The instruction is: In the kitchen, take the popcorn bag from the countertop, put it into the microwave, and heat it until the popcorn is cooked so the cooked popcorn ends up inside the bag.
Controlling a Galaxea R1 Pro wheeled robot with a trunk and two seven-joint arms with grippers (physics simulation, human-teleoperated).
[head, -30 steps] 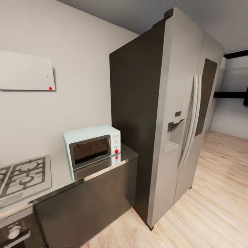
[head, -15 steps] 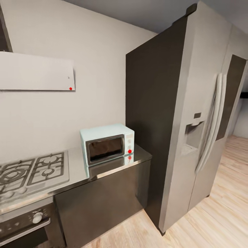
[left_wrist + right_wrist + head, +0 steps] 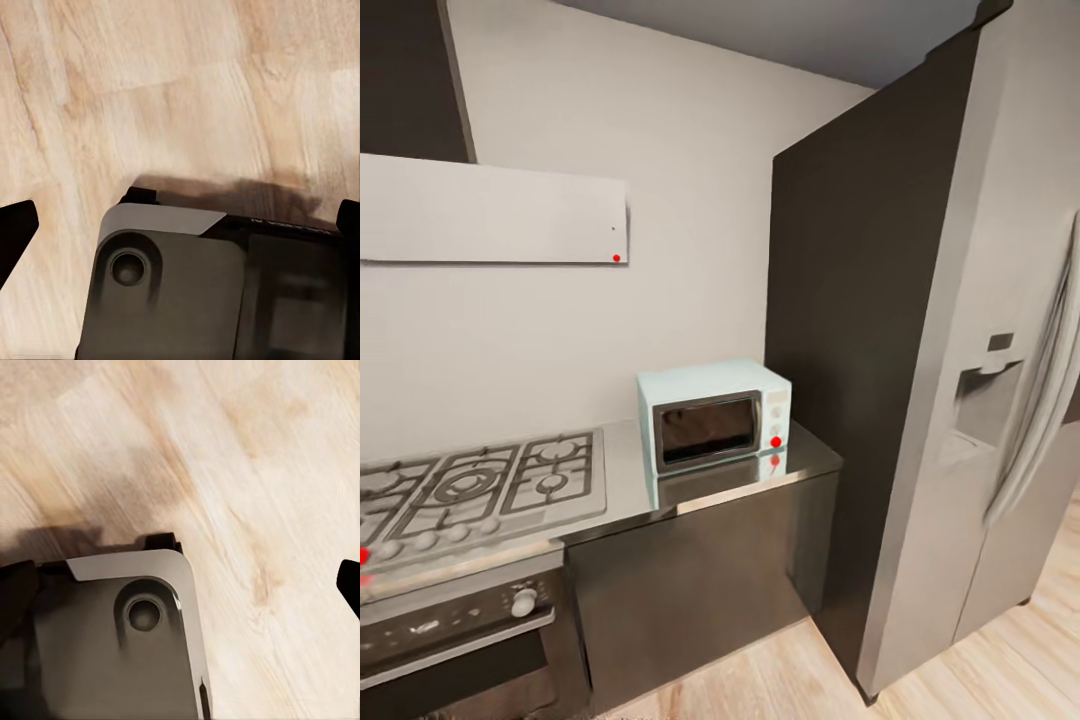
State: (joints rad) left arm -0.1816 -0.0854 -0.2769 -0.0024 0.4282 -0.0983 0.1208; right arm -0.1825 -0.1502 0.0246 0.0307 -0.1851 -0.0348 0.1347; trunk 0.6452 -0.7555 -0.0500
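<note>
The pale mint-blue microwave (image 3: 712,415) stands with its dark glass door shut at the right end of the steel countertop (image 3: 622,472), right beside a tall fridge. The popcorn bag and the popcorn are out of view. In the left wrist view, my left gripper (image 3: 180,229) hangs open over the wooden floor, a dark fingertip at each side of the picture. My right gripper (image 3: 180,600) is open in the same way in the right wrist view. Nothing lies between either pair of fingers.
A gas hob (image 3: 480,485) is set into the counter left of the microwave, above a dark built-in oven (image 3: 450,640). A pale hood (image 3: 490,210) hangs on the wall. The grey fridge (image 3: 920,400) blocks the right. Below both wrists is my grey base (image 3: 172,300) on the plank floor (image 3: 1010,670).
The whole head picture has shifted right, so the camera has turned left. More of the hob, oven and hood shows now, less of the fridge front. Nothing in the kitchen has moved.
</note>
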